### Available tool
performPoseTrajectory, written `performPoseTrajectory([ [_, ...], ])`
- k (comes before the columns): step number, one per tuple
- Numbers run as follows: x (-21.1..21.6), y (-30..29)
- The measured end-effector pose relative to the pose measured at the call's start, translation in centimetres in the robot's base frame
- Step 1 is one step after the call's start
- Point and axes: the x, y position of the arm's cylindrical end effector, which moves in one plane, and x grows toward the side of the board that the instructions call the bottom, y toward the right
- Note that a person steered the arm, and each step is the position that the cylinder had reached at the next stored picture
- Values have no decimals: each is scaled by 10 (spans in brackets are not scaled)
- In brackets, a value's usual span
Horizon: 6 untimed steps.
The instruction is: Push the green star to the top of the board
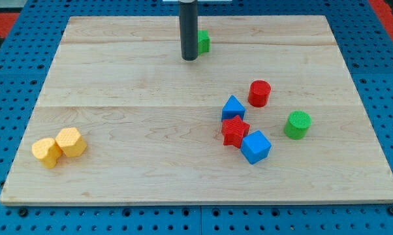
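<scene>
The green block is largely hidden behind the dark rod, so its shape cannot be made out. The rod is cut off by the view's top edge above that block. Whether my tip touches the green block cannot be told.

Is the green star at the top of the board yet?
Nearly: the green star sits near the board's top edge, partly hidden behind my tip.

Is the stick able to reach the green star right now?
Probably yes. My tip already sits right beside the green block, at its left edge near the view's top; the rod hides part of it, so its star shape is unclear. Nothing lies between them.
</scene>
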Motion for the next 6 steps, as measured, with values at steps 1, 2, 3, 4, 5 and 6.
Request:
performPoseTrajectory([
  [1,-34,4],
  [2,-46,25],
  [3,-35,62],
  [4,-34,105],
  [5,-65,105],
  [6,-86,72],
])
